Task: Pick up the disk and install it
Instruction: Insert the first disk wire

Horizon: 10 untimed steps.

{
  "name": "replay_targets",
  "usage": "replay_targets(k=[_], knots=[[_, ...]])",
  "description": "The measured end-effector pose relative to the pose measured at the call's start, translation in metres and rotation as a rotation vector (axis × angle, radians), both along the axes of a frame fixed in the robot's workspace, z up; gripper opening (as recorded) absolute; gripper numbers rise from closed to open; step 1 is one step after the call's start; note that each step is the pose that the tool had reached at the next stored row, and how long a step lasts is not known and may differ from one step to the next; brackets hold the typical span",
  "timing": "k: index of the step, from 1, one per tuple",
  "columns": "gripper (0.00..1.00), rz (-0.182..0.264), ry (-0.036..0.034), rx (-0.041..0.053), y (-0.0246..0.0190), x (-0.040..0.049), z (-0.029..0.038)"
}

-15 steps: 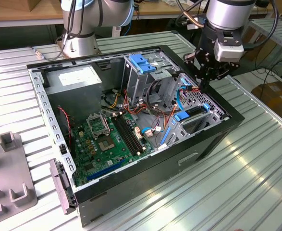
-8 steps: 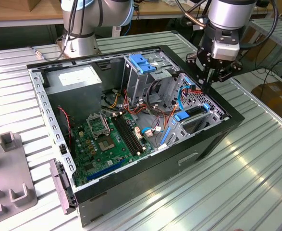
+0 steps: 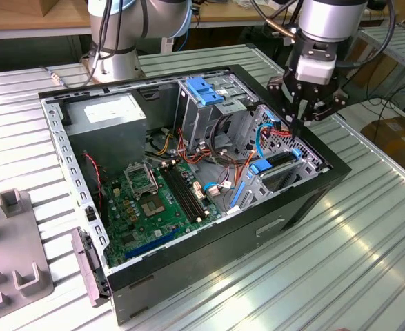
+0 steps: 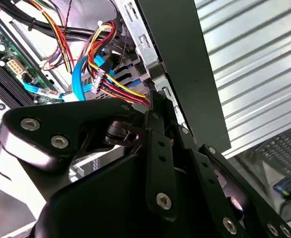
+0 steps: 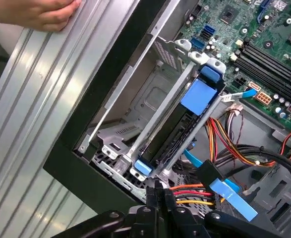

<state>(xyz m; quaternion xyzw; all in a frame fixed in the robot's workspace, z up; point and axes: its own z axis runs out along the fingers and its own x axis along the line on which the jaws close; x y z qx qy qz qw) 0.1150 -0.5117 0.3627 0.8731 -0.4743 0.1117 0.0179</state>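
Computer case, black and with its side panel off, lay on a ribbed metal table across the middle of the exterior view. Inside it, a green motherboard filled the lower left of the case. A grey power supply sat at the upper left, and a metal drive cage topped by a blue latch stood at upper centre.

At the case's corner on the exterior view's right, the disk stood on edge inside a metal bay, with blue carrier rails at both of its ends. In the first wrist view the disk was seated between the bay's metal rails with a blue tab at one end.

The gripper hung just above the disk, apart from it. Its fingers were nearly together at a point and most likely gripped something thin. In the first wrist view the gripper was just beside a bundle of red, yellow and orange wires.

A person's hand rested on the table outside the case. Grey plastic fixtures lay at the exterior view's lower left.
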Motion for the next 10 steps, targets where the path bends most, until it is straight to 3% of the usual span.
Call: replay_targets(k=[2,3,7,10], knots=[[0.17,-0.058,0.0012,-0.0046,0.0,0.0,-0.0003],[0.17,-0.116,0.0023,-0.0096,0.0,0.0001,-0.0006],[0.17,-0.19,0.0085,-0.0165,0.0,0.0001,-0.0019],[0.17,-0.245,0.0091,-0.0221,0.0,0.0,-0.0026]])
